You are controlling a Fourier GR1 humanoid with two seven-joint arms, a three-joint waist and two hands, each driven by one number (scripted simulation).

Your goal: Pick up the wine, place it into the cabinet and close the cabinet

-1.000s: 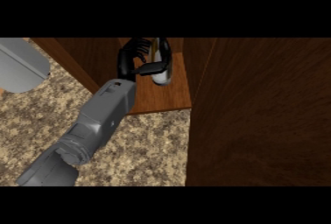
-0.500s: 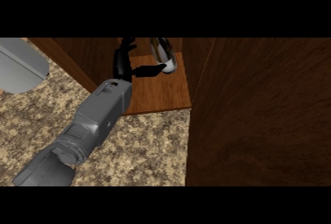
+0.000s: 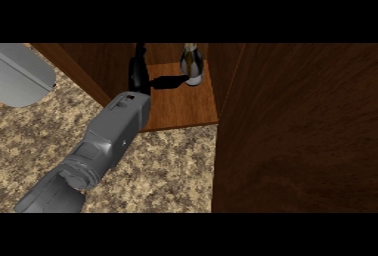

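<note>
Nearest the viewer, one grey forearm (image 3: pixel 103 145) crosses the speckled counter (image 3: pixel 162 170) and reaches up into the open cabinet (image 3: pixel 181 105). By its place at the view's left it is judged to be the left arm. No right hand shows.

At the forearm's end, the left hand (image 3: pixel 145 80) is over the cabinet's wooden floor. Its fingers point up toward the cabinet's back, and the thumb (image 3: pixel 168 81) reaches sideways to the right. The hand is released: fingers spread, nothing enclosed.

Just right of the thumb tip stands the wine (image 3: pixel 192 67), upright on the cabinet floor near the back. Whether the thumb touches the bottle cannot be told.

Further right, and much nearer the viewer, the cabinet door (image 3: pixel 295 130) stands open, a broad dark wooden panel. Left of the forearm lies a grey rounded object (image 3: pixel 26 75), unidentified.

Judgement: placing appears done; withdrawal is the step in hand. To do it well, the thumb should first draw left, away from the bottle. The arm should then back out along its own line, so nothing tips the bottle. Only then should the door be addressed.
</note>
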